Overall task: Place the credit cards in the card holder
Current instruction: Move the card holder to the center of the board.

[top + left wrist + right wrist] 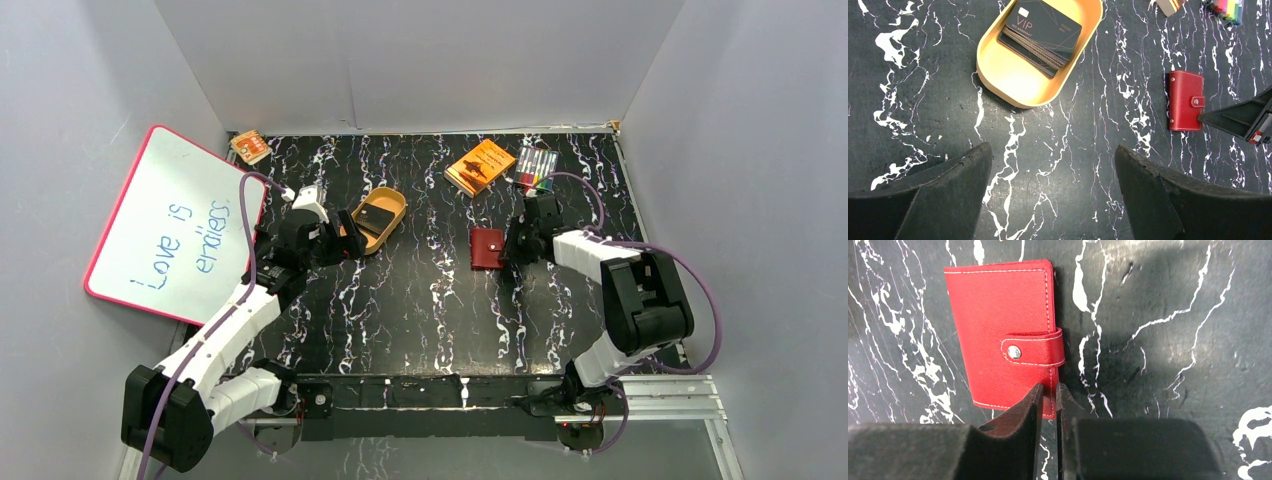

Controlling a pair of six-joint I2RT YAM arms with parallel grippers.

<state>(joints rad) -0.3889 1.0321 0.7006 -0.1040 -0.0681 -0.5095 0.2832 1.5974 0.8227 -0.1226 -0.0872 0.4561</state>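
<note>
1. Wallet [488, 248]: lies flat and snapped shut about mid-bench, right of centre, clear of every edge.
2. Cards [1040, 32]: one neat black stack in the middle of the tan tray [1013, 82], left of centre and a bit nearer the far edge than the wallet. None are in the wallet yet.
3. Right end effector [1049, 390]: jaws almost together, and it looks pinched on the wallet's opening edge just below the snap tab [1033, 351].
4. Left end effector [1052, 155]: released, jaws wide, hovering over bare bench on the near side of the tray, touching nothing.
5. Wallet handling, my read: light, soft leather-look, so it will flex and skate on the glossy bench. The snap needs popping, so pin the body with one arm and pull the tab with the other.
6. Cards, my read: stiff, thin, slick and light. There's no gap under the stack, so take the top card by its long edges. Double-picks are likely.
</note>
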